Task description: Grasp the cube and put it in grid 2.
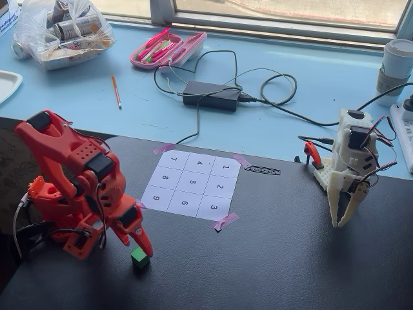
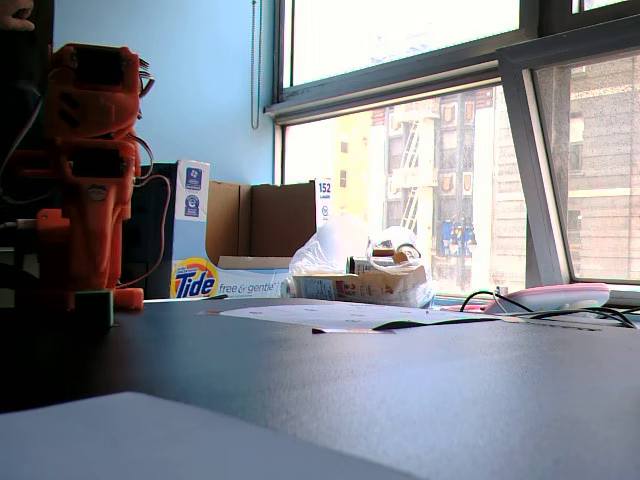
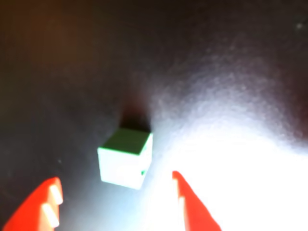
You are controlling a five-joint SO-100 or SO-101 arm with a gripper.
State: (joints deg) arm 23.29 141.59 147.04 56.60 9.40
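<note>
The green cube [image 1: 140, 257] sits on the black mat at the front left. My orange gripper [image 1: 138, 247] hangs right over it, fingers pointing down. In the wrist view the gripper [image 3: 115, 185] is open and empty, its two orange fingertips [image 3: 48, 192] spread wide, with the cube [image 3: 126, 159] on the mat just ahead of the gap. In a fixed view from table level the cube [image 2: 94, 308] stands at the foot of the orange arm [image 2: 92, 160]. The white paper grid [image 1: 191, 184] lies mid-table; the square marked 2 [image 1: 220, 187] is on its right column.
A white arm [image 1: 348, 174] stands idle at the mat's right edge. Behind the mat lie a power brick with cables [image 1: 211, 95], a pink pencil case [image 1: 168, 48], a pencil [image 1: 116, 91], a plastic bag [image 1: 61, 29] and a paper cup [image 1: 395, 64].
</note>
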